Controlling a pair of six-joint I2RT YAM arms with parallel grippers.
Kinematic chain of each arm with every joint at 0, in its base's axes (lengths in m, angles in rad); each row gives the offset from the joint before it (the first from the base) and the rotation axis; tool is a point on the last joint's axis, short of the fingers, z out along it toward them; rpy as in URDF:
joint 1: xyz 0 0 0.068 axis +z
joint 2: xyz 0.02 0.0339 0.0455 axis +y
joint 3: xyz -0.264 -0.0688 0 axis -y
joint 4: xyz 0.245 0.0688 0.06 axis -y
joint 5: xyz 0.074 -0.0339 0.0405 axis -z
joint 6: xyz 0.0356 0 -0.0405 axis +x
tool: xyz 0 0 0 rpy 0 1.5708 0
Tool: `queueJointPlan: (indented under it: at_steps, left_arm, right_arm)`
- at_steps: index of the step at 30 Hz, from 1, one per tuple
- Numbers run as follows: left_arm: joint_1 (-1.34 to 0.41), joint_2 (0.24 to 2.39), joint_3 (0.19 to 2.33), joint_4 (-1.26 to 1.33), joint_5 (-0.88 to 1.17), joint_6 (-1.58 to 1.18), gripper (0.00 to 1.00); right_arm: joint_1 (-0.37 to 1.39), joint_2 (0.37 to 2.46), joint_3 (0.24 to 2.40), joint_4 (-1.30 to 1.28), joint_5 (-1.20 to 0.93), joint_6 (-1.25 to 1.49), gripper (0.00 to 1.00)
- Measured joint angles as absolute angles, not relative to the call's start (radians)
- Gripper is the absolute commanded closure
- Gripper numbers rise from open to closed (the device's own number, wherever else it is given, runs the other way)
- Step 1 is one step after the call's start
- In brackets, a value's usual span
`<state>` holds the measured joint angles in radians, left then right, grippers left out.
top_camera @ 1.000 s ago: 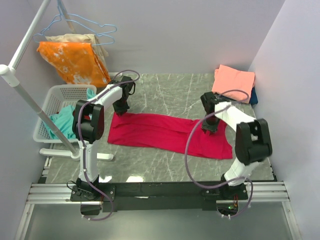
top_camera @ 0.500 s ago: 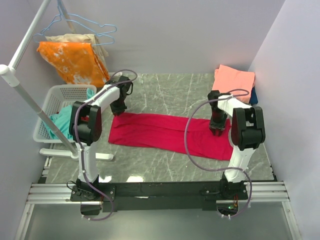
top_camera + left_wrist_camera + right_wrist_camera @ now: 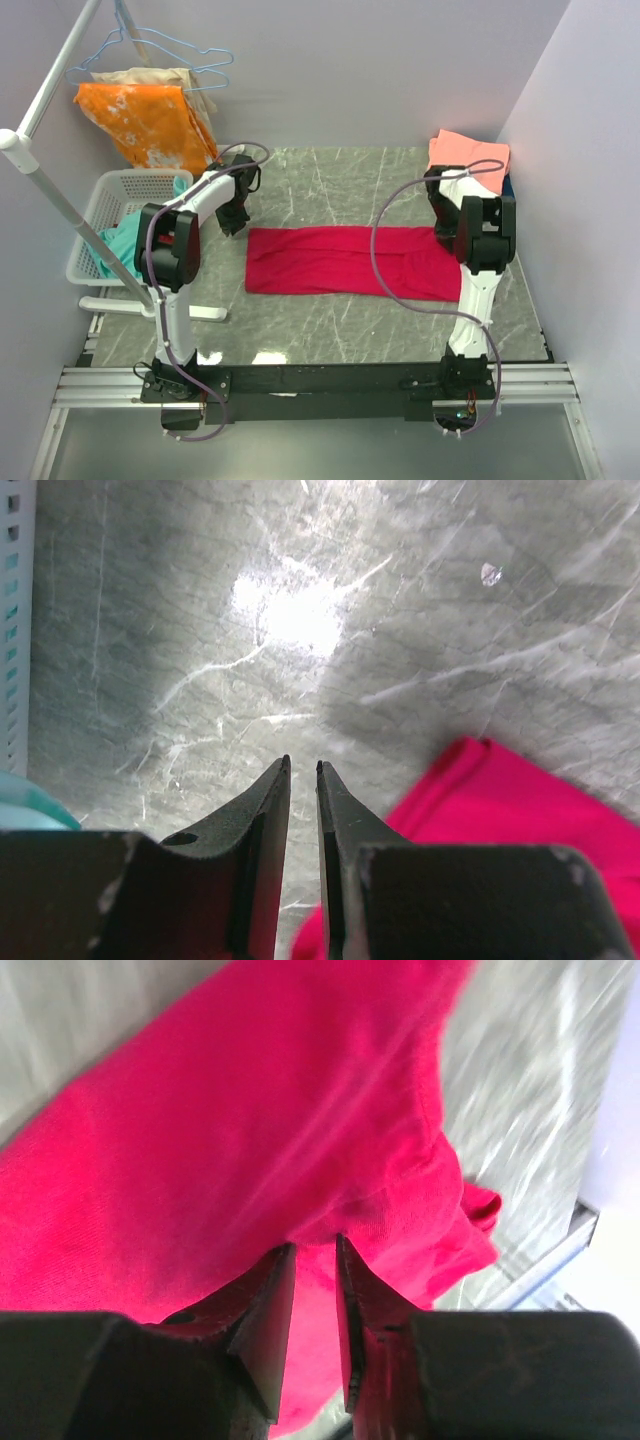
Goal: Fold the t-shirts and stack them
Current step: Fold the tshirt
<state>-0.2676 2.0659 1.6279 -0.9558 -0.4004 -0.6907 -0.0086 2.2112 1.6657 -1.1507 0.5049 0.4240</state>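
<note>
The left gripper [image 3: 302, 768] hangs almost closed on nothing above the grey marble tabletop [image 3: 200, 630], with the crimson t-shirt [image 3: 340, 262] just to its right. The right gripper [image 3: 315, 1245] is pinched narrowly on that shirt's edge, and the lilac side wall [image 3: 580, 200] is near beside it.

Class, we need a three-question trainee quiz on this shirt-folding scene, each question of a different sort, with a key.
1. True or false: the crimson t-shirt lies inside the white basket.
2. Where is the salmon-pink t-shirt? A) in the basket B) at the far right corner of the table C) under the crimson t-shirt
3. Fill in: the ___ gripper's tips sit over bare table, off the cloth.
Key: 1 false; 2 B; 3 left gripper.
</note>
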Motion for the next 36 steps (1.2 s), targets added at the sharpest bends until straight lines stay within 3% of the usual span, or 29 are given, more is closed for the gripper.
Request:
queueJointPlan:
  at_steps: [5, 11, 22, 28, 36]
  left_arm:
    - [-0.268, 2.054, 1.625, -0.953, -0.376, -0.681, 0.78]
    - [-0.268, 2.03, 1.625, -0.934, -0.291, -0.645, 0.82]
    - [-0.329, 2.002, 1.623, -0.891, -0.131, -0.592, 0.82]
    - [-0.369, 2.019, 1.623, -0.877, -0.101, -0.594, 0.83]
    - [-0.37, 2.12, 1.629, -0.873, -0.103, -0.618, 0.82]
  right_arm:
    - [-0.053, 2.296, 1.837, -1.132, 0.538, 0.416, 0.81]
    - [-0.028, 2.247, 1.898, -1.081, 0.5, 0.4, 0.79]
    - [0.399, 1.876, 1.771, -0.986, 0.24, 0.407, 0.78]
    - [0.526, 1.885, 1.667, -0.959, 0.131, 0.429, 0.78]
    - [0.73, 2.008, 1.706, -0.926, 0.035, 0.452, 0.79]
